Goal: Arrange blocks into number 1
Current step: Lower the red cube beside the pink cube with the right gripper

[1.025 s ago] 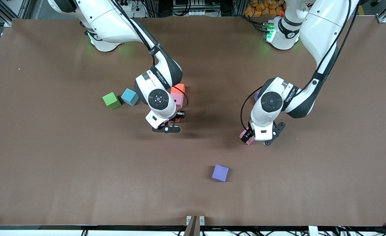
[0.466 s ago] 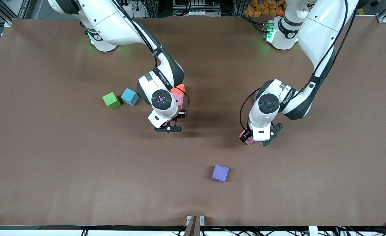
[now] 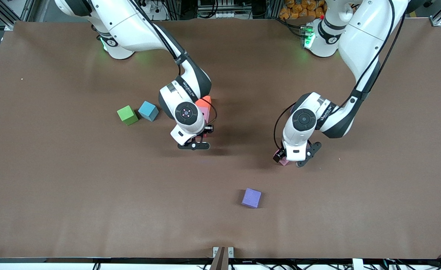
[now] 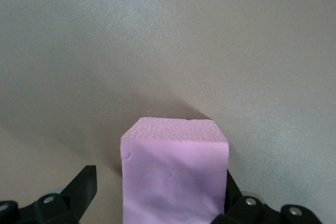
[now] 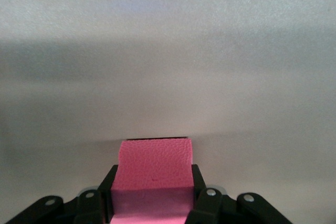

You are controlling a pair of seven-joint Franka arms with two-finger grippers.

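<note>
A deep pink block (image 5: 153, 167) is clamped in the right tool (image 3: 199, 140) beside the orange-pink column (image 3: 204, 107); a pink block (image 4: 175, 174) is between the open jaws of the left tool (image 3: 286, 160), presumably for the numeral.

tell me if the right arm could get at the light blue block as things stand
Probably not yet. The way to the light blue block looks free, with only the green cube beside it, but the right gripper fingers are shut on a deep pink block.

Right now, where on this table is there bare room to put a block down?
Open table lies nearer the camera, around the lone purple cube. It is crowded near the right gripper, by the orange cube, light blue cube and green cube.
</note>
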